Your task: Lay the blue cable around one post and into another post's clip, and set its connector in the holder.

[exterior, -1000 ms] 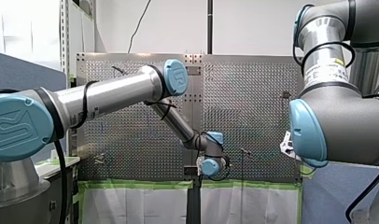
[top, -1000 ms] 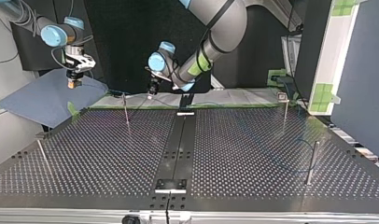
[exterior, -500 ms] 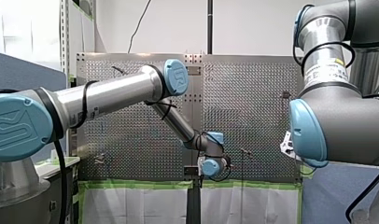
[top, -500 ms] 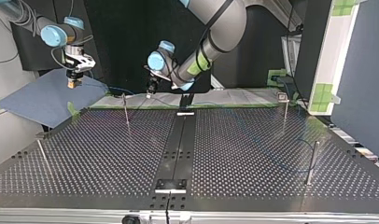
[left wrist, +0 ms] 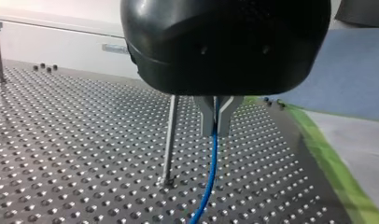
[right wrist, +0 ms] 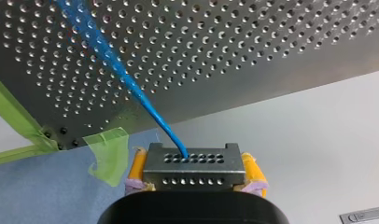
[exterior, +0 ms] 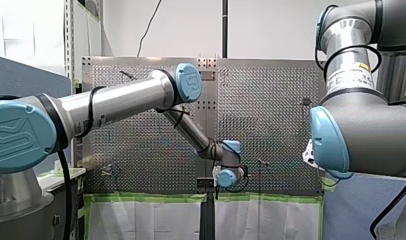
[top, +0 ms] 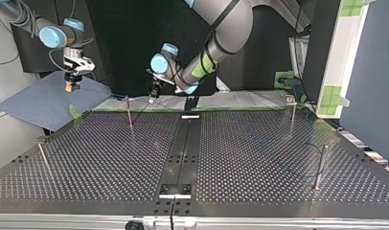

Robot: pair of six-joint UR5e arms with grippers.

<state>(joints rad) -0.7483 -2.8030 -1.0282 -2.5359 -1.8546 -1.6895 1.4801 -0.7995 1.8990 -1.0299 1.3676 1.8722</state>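
So my left gripper [left wrist: 216,120] has its 2 fingers pinched on the blue cable [left wrist: 209,175] beside a post [left wrist: 169,140]. My right gripper [right wrist: 195,169], upper left in the top view, clamps the connector [right wrist: 191,161], snugly I think.

Perforated metal surface [top: 259,158] is spanning the top view. A black strip [top: 183,153] is running down its middle, between the two plates. Green tape [exterior: 151,198] is edging the surface's lower side in the front view, and white sheeting [exterior: 141,220] is hanging below that line. In the left wrist view the tape is bordering the plate's side, and in the right wrist view a torn tab of it is sticking at one corner. A blue sheet [top: 44,103] is lying off the surface's corner at the top view's left. A white upright panel [top: 343,52] carrying green patches is standing at that view's right. A few small dark screws [left wrist: 44,68] are sitting on the surface near its far edge in the left wrist view.
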